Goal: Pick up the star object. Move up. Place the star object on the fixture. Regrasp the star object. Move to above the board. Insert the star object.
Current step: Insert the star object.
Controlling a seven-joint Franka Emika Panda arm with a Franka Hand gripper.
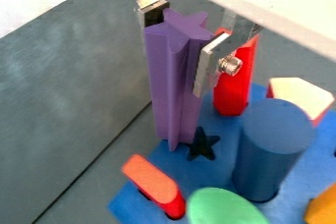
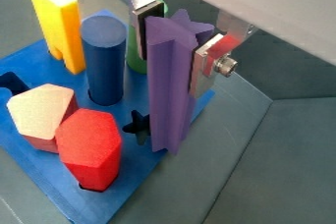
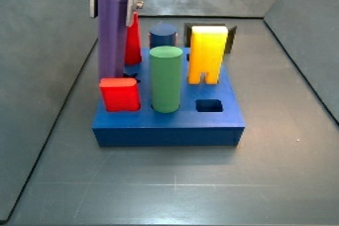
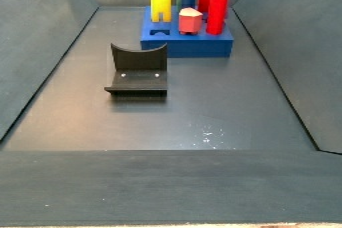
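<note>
My gripper [image 1: 182, 41] is shut on the star object [image 1: 174, 81], a long purple prism held upright, with a silver finger on each side near its top. It shows the same way in the wrist view [image 2: 168, 81] and in a side view [image 3: 113, 32]. The prism hangs over the middle of the left edge of the blue board [image 3: 172, 123]. Its lower end is just beside the dark star-shaped hole [image 1: 202, 145], which shows uncovered in both wrist views [image 2: 136, 122]. I cannot tell whether it touches the board. The black fixture [image 4: 138, 69] stands empty on the floor, apart from the board [image 4: 201, 44].
On the board stand a red hexagonal peg [image 2: 89, 144], a blue cylinder [image 2: 105, 56], a yellow arch [image 3: 208, 52], a green cylinder [image 3: 165, 76], a red block [image 3: 119, 93] and a pale pentagonal piece [image 2: 42, 115]. Grey walls enclose the floor.
</note>
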